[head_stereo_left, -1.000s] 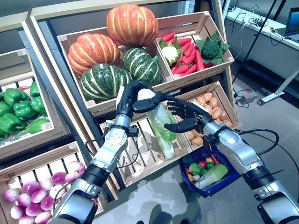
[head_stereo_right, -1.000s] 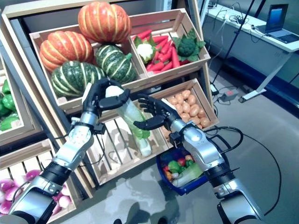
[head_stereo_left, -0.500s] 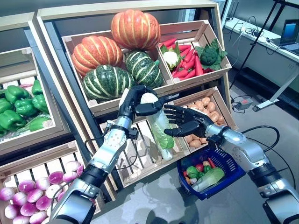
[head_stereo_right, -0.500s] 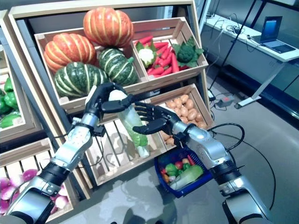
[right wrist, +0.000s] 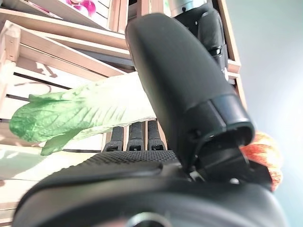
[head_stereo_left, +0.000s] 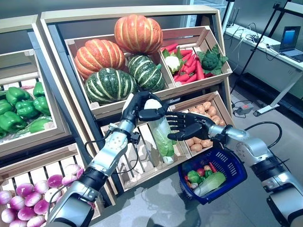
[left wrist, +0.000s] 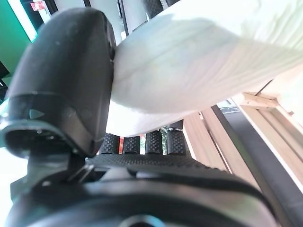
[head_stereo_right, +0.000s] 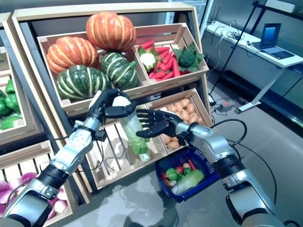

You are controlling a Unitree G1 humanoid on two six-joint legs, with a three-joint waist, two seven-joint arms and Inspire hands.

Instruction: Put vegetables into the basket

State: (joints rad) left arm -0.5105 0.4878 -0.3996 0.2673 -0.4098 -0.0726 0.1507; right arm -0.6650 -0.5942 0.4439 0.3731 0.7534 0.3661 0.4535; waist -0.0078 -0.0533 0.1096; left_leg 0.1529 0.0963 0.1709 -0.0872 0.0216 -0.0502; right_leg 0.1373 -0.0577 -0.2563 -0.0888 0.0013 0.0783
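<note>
**Cabbage held mid-air, handover to right hand pending**

Wooden produce shelving (head_stereo_left: pixel 57 61) fills the frame's upper and centre; desks w/ a laptop (head_stereo_left: pixel 289 40) are seen at upper right. Pumpkins (head_stereo_left: pixel 120 52) sit in the upper crate.

A napa cabbage (head_stereo_left: pixel 161 130) is gripped at its white base by the left hand (head_stereo_left: pixel 139 106), centre frame, leafy end hanging down; the fingers are seen wrapped round it in the left wrist view. The right hand (head_stereo_left: pixel 187 125) is spread and relaxed just beside the cabbage's middle; contact can't be confirmed. The blue basket (head_stereo_left: pixel 236 168) sits below the right forearm, lower right, w/ veg already inside.

For a clean step: the right hand should be closed round the stalk before the left grip is loosened, then the cabbage lowered leaf-first into the basket.

Vs 1 s ago: the right hand has been brought closer to the cabbage, and the basket has dropped slightly lower in frame. The camera has shifted too.
</note>
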